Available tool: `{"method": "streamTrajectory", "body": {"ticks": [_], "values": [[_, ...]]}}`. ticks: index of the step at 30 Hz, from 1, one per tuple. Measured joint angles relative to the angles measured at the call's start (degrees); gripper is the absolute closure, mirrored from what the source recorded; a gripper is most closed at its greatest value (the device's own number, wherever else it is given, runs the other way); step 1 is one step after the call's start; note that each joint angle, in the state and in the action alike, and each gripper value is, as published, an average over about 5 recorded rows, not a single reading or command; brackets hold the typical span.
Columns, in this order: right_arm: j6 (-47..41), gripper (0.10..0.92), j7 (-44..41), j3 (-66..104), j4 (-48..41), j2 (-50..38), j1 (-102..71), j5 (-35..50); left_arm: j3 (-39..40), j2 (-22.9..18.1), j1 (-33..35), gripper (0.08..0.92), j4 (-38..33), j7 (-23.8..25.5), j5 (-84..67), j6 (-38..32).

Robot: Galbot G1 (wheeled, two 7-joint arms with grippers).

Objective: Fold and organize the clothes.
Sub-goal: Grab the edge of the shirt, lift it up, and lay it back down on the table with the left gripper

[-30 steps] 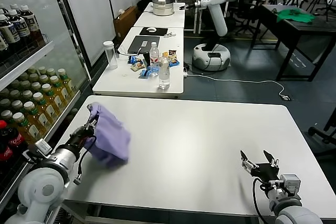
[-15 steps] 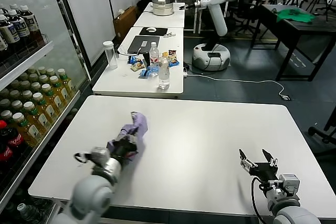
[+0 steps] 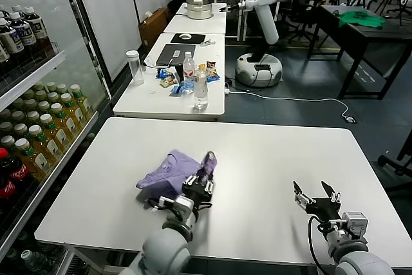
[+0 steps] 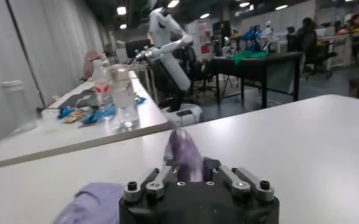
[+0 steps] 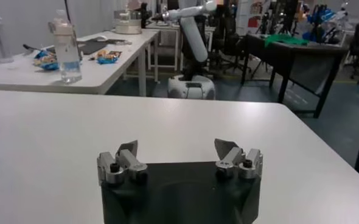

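Head view: left tool (image 3: 200, 183) pinches soft crumpled lavender T-shirt (image 3: 168, 170); right tool (image 3: 315, 199) wide.

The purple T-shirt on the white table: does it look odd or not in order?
Yes. The purple T-shirt lies crumpled in a heap, not flat, and one tip sticks up at the left gripper. The right gripper hovers open, apart from it.

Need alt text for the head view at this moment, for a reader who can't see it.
A crumpled lavender T-shirt lies on a white table, with the left gripper at its near edge, a fold of fabric between its fingers. The right gripper hovers open and empty over the table's near right side. Behind stand tables with bottles; at the left is a drinks fridge.
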Motion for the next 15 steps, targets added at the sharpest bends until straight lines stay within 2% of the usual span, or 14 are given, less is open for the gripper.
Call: {"method": "streamTrajectory", "body": {"ticks": [8, 12, 15], "values": [[0.10, 0.203, 0.29, -1.56, 0.23, 0.54, 1.24, -0.11, -0.25, -1.66, 6.55, 0.361, -5.34, 0.84, 1.69, -2.39], [0.52, 0.203, 0.97, -3.97, -0.06, 1.40, 2.29, -0.51, -2.82, -1.94, 11.17, 0.244, -7.92, 0.54, 2.85, -3.59], [0.90, 0.203, 1.78, -6.98, -0.70, 2.38, 3.40, -0.88, -5.70, -1.68, 14.36, 0.191, -9.60, -0.09, 3.15, -4.48]]}}
